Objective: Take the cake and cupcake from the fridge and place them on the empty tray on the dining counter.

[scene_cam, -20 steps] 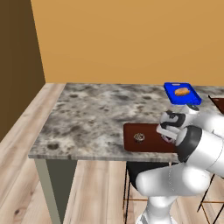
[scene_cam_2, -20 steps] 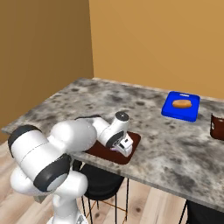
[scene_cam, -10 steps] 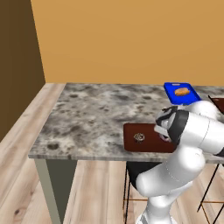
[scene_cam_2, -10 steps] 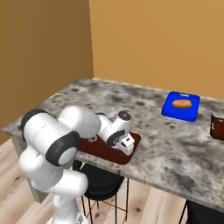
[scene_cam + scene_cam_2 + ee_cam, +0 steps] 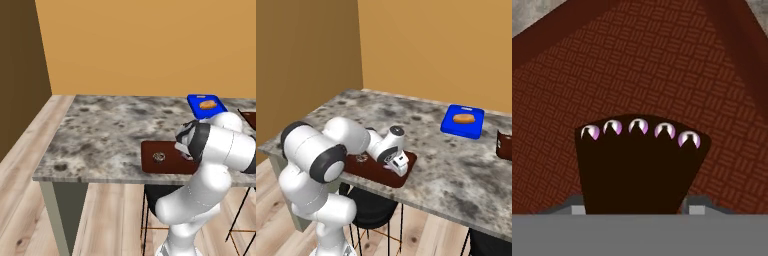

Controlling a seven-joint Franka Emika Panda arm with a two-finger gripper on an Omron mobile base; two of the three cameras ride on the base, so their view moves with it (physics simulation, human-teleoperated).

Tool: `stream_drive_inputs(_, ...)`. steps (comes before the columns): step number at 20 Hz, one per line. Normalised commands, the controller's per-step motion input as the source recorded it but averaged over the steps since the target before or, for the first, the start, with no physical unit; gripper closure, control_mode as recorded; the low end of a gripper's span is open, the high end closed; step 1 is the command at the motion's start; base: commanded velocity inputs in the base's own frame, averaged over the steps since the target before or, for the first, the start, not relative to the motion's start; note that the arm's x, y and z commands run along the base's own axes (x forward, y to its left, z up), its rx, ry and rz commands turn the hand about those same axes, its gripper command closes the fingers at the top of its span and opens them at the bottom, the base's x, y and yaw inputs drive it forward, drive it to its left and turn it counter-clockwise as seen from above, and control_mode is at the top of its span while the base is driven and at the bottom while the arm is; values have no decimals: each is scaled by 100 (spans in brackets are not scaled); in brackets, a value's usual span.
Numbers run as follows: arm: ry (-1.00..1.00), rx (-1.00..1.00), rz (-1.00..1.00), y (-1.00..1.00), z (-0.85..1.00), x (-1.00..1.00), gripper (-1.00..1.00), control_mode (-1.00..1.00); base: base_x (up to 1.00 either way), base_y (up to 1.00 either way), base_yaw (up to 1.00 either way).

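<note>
The cake [image 5: 639, 165] is sitting on the tray [image 5: 662, 70] between the fingers [image 5: 698, 206], which are standing just apart at its sides; the cupcake [image 5: 159, 157] is resting on the tray's other end, on the bench [image 5: 100, 130].

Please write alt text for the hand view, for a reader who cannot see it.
A dark chocolate cake slice with pink-white dots along its top edge sits between the gripper fingertips, just above a reddish-brown woven-pattern tray.

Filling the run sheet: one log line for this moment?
cupcake: on tray | cake: between gripper fingers, over tray | grip: unclear
</note>
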Motion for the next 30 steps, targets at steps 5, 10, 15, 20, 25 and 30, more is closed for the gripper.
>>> stream_drive_inputs(5,0,0,0,0,56,-39,-100,-100,0,0,0)
stream_drive_inputs(10,7,-1,0,3,35,-20,-100,-100,0,0,0)
stream_drive_inputs(15,-10,1,11,-2,100,-86,-100,-100,0,0,0)
stream_drive_inputs(20,-4,-7,27,17,100,-100,-100,-100,0,0,0)
stream_drive_inputs(25,0,-17,17,54,100,-100,-100,-100,0,0,0)
stream_drive_inputs(30,3,-7,20,62,100,-100,-100,-100,0,0,0)
